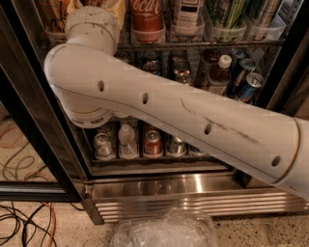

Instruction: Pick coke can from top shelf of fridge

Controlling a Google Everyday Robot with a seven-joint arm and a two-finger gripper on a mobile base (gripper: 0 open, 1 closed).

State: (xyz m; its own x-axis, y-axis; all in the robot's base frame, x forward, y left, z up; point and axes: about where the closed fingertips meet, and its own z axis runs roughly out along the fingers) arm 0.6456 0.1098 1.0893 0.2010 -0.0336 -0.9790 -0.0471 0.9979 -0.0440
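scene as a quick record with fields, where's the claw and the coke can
claw: at the top shelf, mostly cut off by the frame's top edge, left of the coke can
coke can: upright on the top shelf, beside the claw
arm: crosses the fridge front, lower right to upper left
lower rack: short cans, water bottle
floor: cables at left, clear plastic in front

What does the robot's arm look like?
It is a fat, smooth, cream-white tube arm with a round elbow joint, a row of small dark holes and dark scuff marks. Its end effector is at the view's top edge, mostly hidden.
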